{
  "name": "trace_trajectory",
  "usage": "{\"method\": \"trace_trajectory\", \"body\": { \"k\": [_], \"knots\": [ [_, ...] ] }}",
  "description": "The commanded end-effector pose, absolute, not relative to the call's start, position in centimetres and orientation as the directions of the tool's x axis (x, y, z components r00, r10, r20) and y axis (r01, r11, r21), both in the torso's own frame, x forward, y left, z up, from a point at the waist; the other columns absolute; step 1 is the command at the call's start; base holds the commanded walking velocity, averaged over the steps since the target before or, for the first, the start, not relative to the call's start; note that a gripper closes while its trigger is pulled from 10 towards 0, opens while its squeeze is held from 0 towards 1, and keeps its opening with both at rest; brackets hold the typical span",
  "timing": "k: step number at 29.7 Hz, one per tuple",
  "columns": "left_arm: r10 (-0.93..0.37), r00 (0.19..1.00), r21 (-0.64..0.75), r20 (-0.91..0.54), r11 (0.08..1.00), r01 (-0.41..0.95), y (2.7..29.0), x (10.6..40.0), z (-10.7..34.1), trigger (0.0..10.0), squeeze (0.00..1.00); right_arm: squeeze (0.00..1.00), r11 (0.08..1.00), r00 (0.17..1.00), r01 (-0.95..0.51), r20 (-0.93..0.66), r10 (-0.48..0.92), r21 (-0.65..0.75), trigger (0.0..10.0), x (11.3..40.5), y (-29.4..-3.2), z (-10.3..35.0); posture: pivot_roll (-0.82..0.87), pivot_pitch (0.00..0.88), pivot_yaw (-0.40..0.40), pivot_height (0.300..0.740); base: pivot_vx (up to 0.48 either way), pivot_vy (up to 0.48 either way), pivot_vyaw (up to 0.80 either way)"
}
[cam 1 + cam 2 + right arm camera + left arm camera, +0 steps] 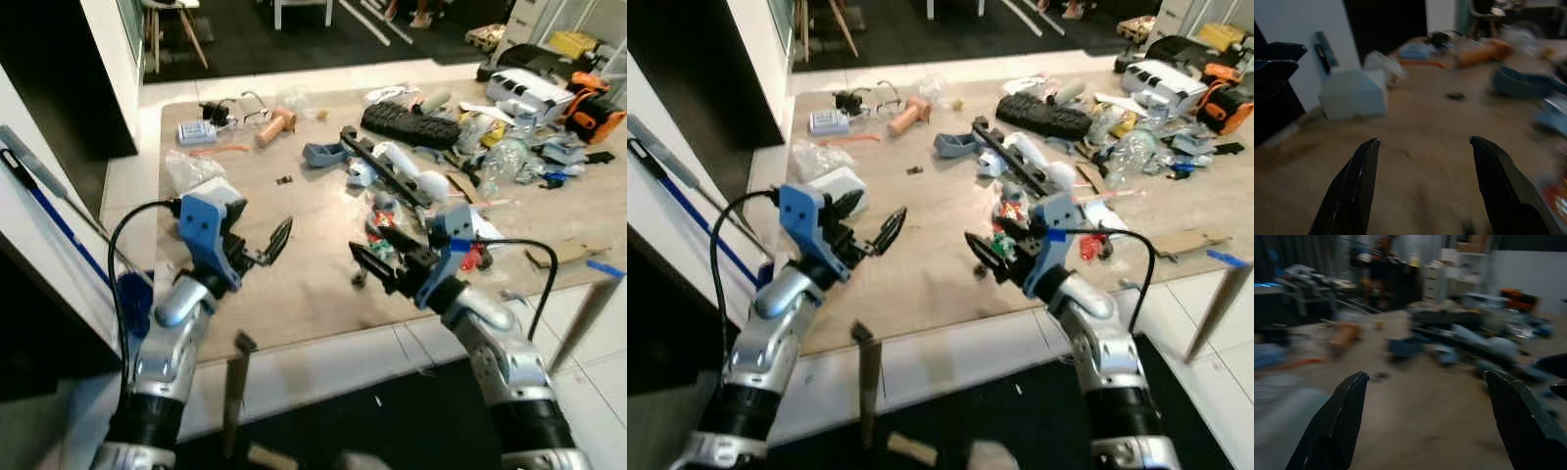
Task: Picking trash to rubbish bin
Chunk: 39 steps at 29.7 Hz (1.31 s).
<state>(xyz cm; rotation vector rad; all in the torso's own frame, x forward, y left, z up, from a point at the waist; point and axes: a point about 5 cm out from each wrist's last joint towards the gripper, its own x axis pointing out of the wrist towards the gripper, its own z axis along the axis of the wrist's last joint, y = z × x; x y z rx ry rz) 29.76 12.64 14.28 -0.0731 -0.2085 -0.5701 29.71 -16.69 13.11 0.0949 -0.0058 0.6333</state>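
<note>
Two end effectors hang raised over the near edge of a low wooden table (313, 294), both with fingers spread wide and holding nothing. The left end effector (257, 242) sits at about 8 o'clock of the table top, the right end effector (377, 266) at about 5 o'clock, and their tips point toward each other across a bare stretch of wood — a ready stance, I judge, that keeps both free to reach whichever scrap comes first.

Trash is scattered mostly from 12 to 3 o'clock: a crumpled clear plastic bottle (502, 157), a long black bar (384, 168), a black ridged block (411, 123), and a small heap of colourful wrappers (384, 227) just beyond the right fingers. At 9 to 10 o'clock lie a pale box (838, 186) and a crinkled clear bag (188, 168), near the left arm. A tan cylinder (274, 125) rests at 11 o'clock.

No piece is gripped yet, so the picking looks barely begun; the wrappers seem the nearest target — light, loose, likely to slip unless pinched squarely. I cannot make out the rubbish bin.
</note>
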Motion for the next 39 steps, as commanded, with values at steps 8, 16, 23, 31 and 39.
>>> {"method": "trace_trajectory", "body": {
  "k": [8,16,23,31,39],
  "knots": [
    [-0.517,0.833,-0.006,0.197,0.849,0.528,13.2,29.6,14.1,10.0,0.0,0.0,0.794,0.798,-0.603,0.047,0.601,0.08,10.0,29.7,-16.1,13.3,-0.09,0.0,-0.014,0.74,0.362,0.0,0.0],
    [-0.512,0.837,0.002,0.194,0.853,0.522,13.5,29.8,14.2,10.0,0.0,0.0,0.794,0.798,-0.603,0.048,0.601,0.08,10.0,29.7,-16.1,13.3,-0.09,0.0,-0.015,0.74,0.132,0.0,0.0],
    [-0.549,0.822,0.163,0.151,0.834,0.528,15.3,30.0,15.1,10.0,0.0,0.0,0.79,0.794,-0.607,0.046,0.606,0.081,10.0,29.6,-16.2,13.2,-0.09,0.0,-0.015,0.74,0.0,0.0,0.0],
    [-0.61,0.792,0.306,0.022,0.758,0.576,17.2,30.0,15.1,10.0,0.0,0.0,0.778,0.782,-0.623,0.045,0.621,0.088,10.0,29.5,-16.1,13.1,-0.09,0.0,-0.017,0.74,0.0,0.0,0.0],
    [-0.64,0.752,0.366,-0.159,0.669,0.647,16.7,30.5,14.2,10.0,0.0,0.0,0.738,0.739,-0.673,0.016,0.673,0.037,10.0,29.1,-16.2,13.3,-0.09,0.0,-0.017,0.74,0.0,0.0,0.0]
  ]
}}
